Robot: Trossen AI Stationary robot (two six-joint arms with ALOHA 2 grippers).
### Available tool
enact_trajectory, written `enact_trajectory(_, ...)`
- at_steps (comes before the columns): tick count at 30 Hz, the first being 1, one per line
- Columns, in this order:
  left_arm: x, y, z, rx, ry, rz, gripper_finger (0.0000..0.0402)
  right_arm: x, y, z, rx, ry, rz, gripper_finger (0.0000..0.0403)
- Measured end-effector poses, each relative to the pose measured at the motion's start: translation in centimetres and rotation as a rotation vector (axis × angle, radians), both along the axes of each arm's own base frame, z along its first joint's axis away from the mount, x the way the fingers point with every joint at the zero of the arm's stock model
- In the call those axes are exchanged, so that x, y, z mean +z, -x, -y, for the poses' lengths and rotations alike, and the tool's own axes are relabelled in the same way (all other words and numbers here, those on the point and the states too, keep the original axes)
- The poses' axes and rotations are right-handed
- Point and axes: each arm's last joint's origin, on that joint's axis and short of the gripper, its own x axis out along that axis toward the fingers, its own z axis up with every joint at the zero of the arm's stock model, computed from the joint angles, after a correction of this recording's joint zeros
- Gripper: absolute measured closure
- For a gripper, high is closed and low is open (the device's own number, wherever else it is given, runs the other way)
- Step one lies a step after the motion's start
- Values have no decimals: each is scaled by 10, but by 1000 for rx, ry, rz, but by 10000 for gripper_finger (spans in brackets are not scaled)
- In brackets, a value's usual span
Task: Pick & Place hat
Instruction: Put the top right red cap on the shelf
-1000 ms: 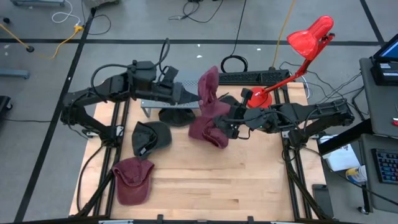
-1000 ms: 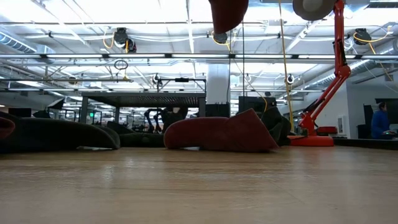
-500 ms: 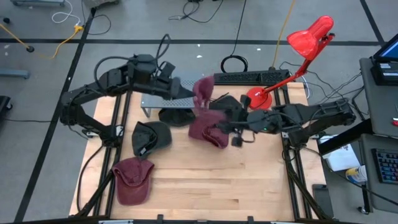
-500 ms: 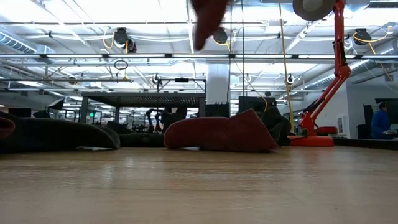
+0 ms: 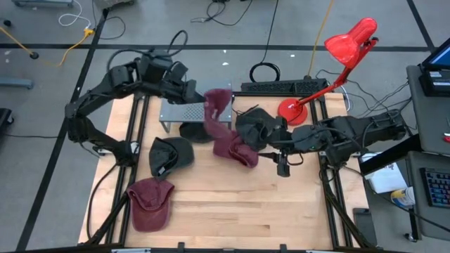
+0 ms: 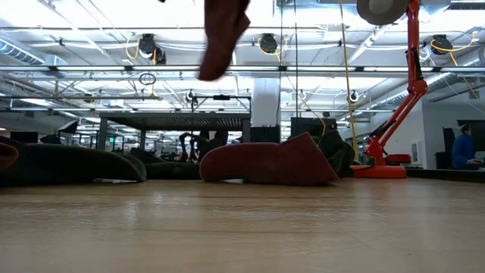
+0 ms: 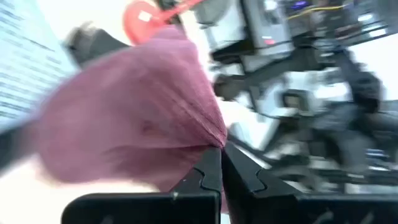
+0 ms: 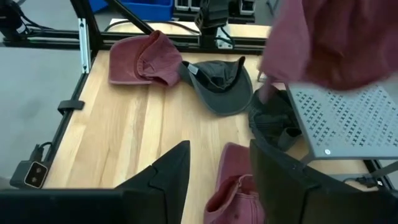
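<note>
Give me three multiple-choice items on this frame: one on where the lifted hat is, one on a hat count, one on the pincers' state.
1. Where does the lifted maroon hat hang?
A. over the grey perforated stand
B. over the red lamp base
C. over the table's near edge

2. How many maroon hats lie on the table?
A. none
B. two
C. four

3. How does the left pincer stand?
A. wide open and empty
B. shut on the maroon hat
C. shut on a dark cap

Key:
1 A: the high view shows it hanging at the stand's right end.
2 B: one lies at the near left, one at the middle.
3 B: the left wrist view shows its fingers pinching the fabric; the right pincer is open and empty.
</note>
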Motion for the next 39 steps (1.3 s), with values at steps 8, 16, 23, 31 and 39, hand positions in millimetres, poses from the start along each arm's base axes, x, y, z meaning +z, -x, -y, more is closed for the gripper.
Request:
enact_trajectory(8, 3, 25, -25, 109, -58, -99, 401, 1, 1, 0, 3, 5, 3, 243)
enact_trajectory(16, -4, 43, -50, 260, -171, -237, 401, 1, 1, 0, 13, 26, 2, 243)
enact_trajectory(23, -14, 63, -61, 396, -242, -469, 401, 3, -1, 0, 14, 27, 28, 242)
enact_trajectory(31, -19, 70, -71, 462, -277, -579, 401, 6, -2, 2, -36, 70, 69, 243)
enact_trajectory(39, -41, 52, -80, 455, -201, -722, 401, 6, -2, 2, -46, 74, 70, 245)
